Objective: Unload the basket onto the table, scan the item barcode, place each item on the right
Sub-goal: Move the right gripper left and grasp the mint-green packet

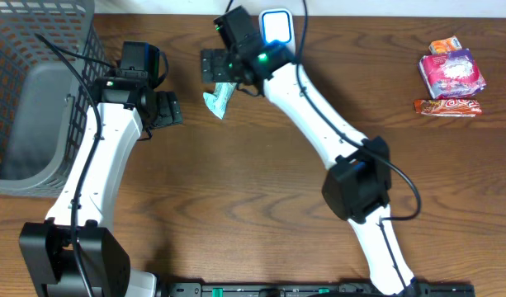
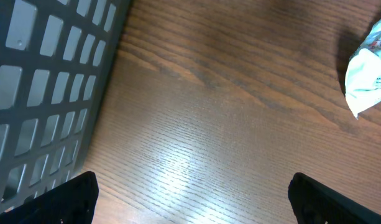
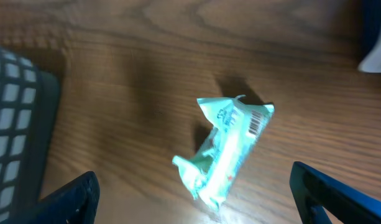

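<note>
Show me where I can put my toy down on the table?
Bare wood lies between the right arm and the snacks, and between it and the left arm. It's crowded from the basket to the teal packet.

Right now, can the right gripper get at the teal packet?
Probably yes: the right gripper is open close by the teal packet, which shows uncovered against the wooden table, with nothing between them.
</note>
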Tool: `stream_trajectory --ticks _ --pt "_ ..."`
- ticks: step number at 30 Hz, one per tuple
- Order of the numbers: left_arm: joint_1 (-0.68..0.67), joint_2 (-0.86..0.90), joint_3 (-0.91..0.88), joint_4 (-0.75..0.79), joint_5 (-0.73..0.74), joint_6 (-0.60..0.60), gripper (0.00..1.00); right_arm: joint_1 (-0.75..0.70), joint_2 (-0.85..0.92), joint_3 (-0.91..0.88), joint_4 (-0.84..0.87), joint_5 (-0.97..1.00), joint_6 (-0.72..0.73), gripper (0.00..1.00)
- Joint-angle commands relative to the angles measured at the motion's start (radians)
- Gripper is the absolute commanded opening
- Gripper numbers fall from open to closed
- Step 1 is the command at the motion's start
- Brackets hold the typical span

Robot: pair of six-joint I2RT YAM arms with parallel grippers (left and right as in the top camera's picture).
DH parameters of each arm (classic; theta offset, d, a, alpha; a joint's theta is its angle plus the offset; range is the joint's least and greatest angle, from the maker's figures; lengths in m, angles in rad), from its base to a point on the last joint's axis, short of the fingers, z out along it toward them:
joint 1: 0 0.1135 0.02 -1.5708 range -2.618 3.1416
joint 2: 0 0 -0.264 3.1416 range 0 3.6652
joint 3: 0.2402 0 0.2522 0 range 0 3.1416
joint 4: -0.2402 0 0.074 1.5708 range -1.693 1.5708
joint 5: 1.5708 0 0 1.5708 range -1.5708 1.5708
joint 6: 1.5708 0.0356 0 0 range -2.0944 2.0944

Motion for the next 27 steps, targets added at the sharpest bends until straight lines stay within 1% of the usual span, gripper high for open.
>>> stream_trajectory --ticks 1,7,10,12,15,19,21,24,27 --pt "0.002 0.010 0.004 -0.003 -0.020 0.006 0.98 0.025 0.080 -0.006 0.037 0.044 0.042 0.94" --pt "0.002 0.010 0.004 -0.003 -0.020 0.006 0.98 0.049 0.185 -0.006 0.121 0.070 0.038 0.92" --pt "0.002 0.010 0.004 -0.003 -0.020 0.006 0.98 0.054 0.222 -0.006 0.116 0.119 0.038 0.87" --pt "0.002 0.010 0.004 -0.003 -0.020 0.006 0.98 0.054 0.225 -0.006 0.103 0.134 0.038 0.81" --pt "0.002 0.010 0.004 -0.003 -0.020 0.006 0.98 0.055 0.226 -0.006 0.089 0.162 0.038 0.64" --pt "0.002 0.010 0.004 -0.003 -0.020 0.006 0.98 0.055 0.223 -0.005 0.073 0.167 0.039 0.40" --pt "0.002 0.010 0.004 -0.003 -0.020 0.006 0.98 0.054 0.216 -0.004 0.053 0.167 0.040 0.34" --pt "0.002 0.010 0.004 -0.003 -0.020 0.006 0.98 0.051 0.188 -0.004 0.003 0.164 0.042 0.23" --pt "0.002 0.010 0.004 -0.003 -0.020 0.006 0.98 0.050 0.153 -0.004 -0.047 0.125 0.042 0.22"
